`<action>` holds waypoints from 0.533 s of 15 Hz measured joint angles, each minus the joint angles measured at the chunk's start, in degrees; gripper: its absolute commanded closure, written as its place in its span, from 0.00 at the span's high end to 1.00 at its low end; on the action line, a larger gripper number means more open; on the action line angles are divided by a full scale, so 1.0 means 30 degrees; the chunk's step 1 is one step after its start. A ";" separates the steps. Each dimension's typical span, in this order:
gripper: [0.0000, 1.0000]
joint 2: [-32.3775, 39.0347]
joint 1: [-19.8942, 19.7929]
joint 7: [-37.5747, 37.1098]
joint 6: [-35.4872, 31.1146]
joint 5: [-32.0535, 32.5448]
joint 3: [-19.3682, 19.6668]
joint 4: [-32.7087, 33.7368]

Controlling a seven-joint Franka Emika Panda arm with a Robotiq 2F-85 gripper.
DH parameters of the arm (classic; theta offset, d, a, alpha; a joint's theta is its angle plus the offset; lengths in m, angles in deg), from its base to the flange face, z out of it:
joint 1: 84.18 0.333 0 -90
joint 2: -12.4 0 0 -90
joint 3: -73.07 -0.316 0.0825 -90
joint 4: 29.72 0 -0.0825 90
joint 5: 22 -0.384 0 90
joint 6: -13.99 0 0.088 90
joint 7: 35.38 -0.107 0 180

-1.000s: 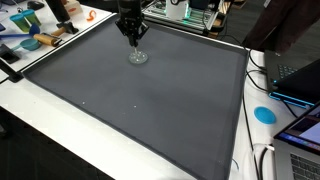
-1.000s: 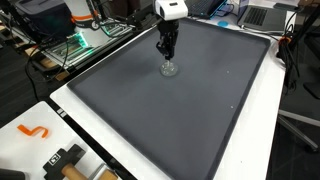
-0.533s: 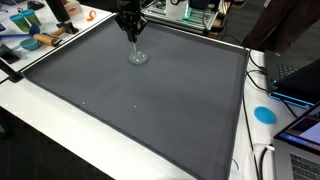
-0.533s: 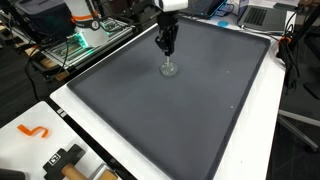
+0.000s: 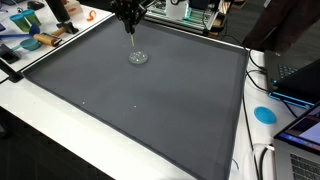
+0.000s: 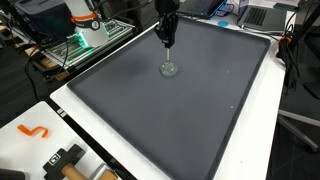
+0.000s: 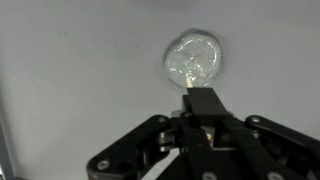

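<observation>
A small round clear glassy object (image 5: 137, 57) lies on a large dark grey mat (image 5: 150, 110), toward its far side. It also shows in the other exterior view (image 6: 168, 69) and in the wrist view (image 7: 193, 60). My gripper (image 5: 130, 30) hangs straight above it, apart from it, in both exterior views (image 6: 167, 42). In the wrist view its black fingers (image 7: 203, 95) are pressed together. A thin pale sliver shows at their tip; I cannot tell what it is.
The mat (image 6: 180, 120) lies on a white table. A blue disc (image 5: 264, 114) and laptops (image 5: 300, 80) are at one side, and tools and clutter (image 5: 40, 40) at another corner. An orange hook (image 6: 35, 131) and a black tool (image 6: 65, 160) lie on a separate white table.
My gripper has risen straight up from the clear object, still shut. The clear object has stayed in place on the mat.
</observation>
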 measured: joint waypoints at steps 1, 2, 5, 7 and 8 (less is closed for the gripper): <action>0.03 -0.0112 0.0000 -0.0014 0.0138 0.0018 -0.0010 0.0010; 0.13 -0.0210 0.0000 -0.0026 0.0270 0.0034 -0.0025 0.0020; 0.13 -0.0213 0.0000 -0.0024 0.0274 0.0028 -0.0048 0.0050; 0.13 -0.0205 0.0000 -0.0024 0.0274 0.0027 -0.0049 0.0050; 0.03 -0.0205 0.0000 -0.0024 0.0274 0.0027 -0.0049 0.0051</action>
